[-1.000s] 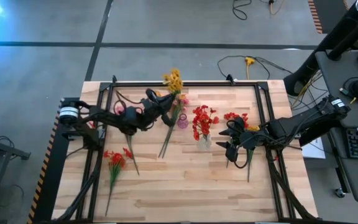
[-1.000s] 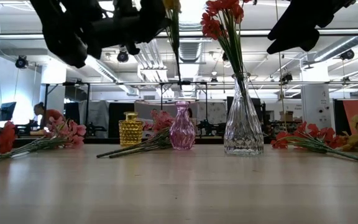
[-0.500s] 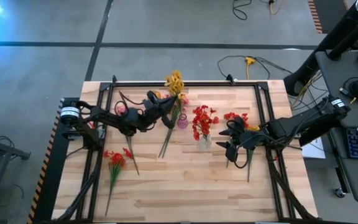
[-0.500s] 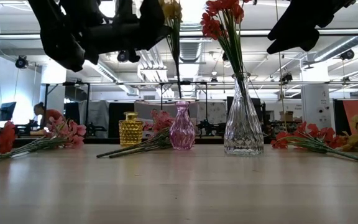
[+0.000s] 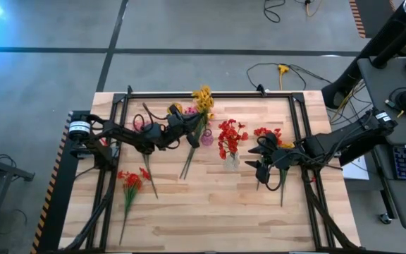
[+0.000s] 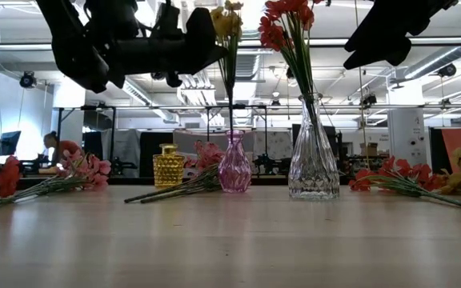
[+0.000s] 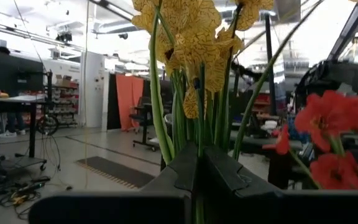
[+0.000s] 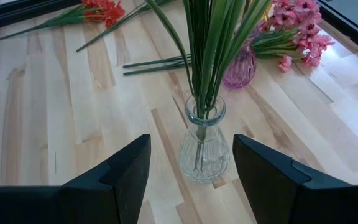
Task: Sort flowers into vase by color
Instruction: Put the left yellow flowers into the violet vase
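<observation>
I am working over the table (image 5: 210,212), where the clear vase (image 6: 314,164) is already holding red flowers (image 5: 230,135) and other sprays are lying loose at left and right. My left hand (image 5: 189,121), clamped on the yellow flowers (image 6: 226,22), is carrying them high at the far side above the pink vase (image 6: 234,162), while my right hand (image 5: 261,164) is waiting partly open and empty beside the clear vase. I am judging that the stems could miss the small pink vase or tip it over.

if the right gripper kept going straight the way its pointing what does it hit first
Most likely the clear glass vase holding the red flowers. The right gripper is open, and in its wrist view the vase sits centred between the fingers, just ahead. How big the gap is, I can't tell.
</observation>
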